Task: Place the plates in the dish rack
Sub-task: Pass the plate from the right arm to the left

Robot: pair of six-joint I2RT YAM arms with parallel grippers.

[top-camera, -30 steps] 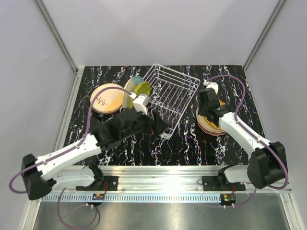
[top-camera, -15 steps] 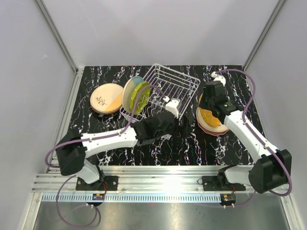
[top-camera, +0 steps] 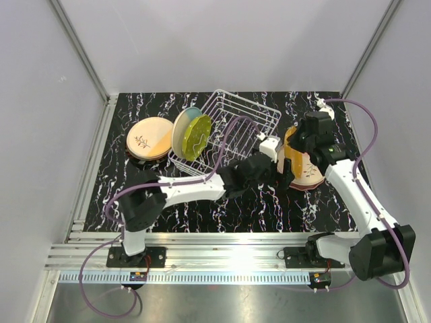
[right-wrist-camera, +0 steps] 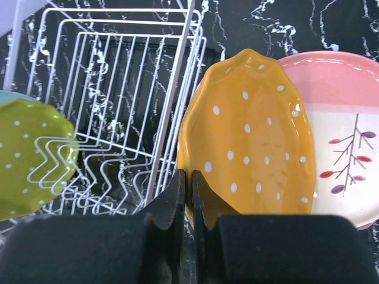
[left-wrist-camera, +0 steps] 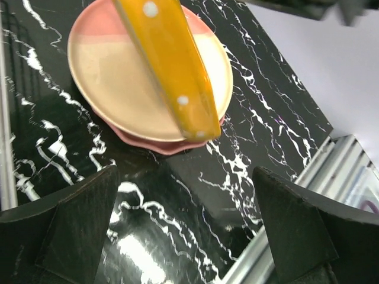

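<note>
The white wire dish rack (top-camera: 232, 128) holds a cream-blue plate (top-camera: 182, 129) and a yellow-green plate (top-camera: 197, 134) upright at its left end. My right gripper (top-camera: 301, 143) is shut on the rim of the orange dotted plate (top-camera: 291, 153), tilted up on edge above the right stack. In the right wrist view the jaws (right-wrist-camera: 190, 174) pinch the orange plate (right-wrist-camera: 254, 154) beside the rack (right-wrist-camera: 118, 89). The pink plate (top-camera: 311, 173) tops that stack, with a maroon plate (left-wrist-camera: 154, 145) under it. My left gripper (top-camera: 284, 176) is open and empty, just near of the stack (left-wrist-camera: 189, 225). The peach sprig plate (top-camera: 149, 138) lies far left.
The peach plate rests on a dark plate whose rim barely shows. Metal rails (top-camera: 222, 239) run along the near table edge. Grey walls close in the table on three sides. The left arm lies across the table in front of the rack.
My left arm has swung right, from the rack's near corner to just in front of the right stack. My right gripper has lifted the orange plate off the stack and tipped it on edge.
</note>
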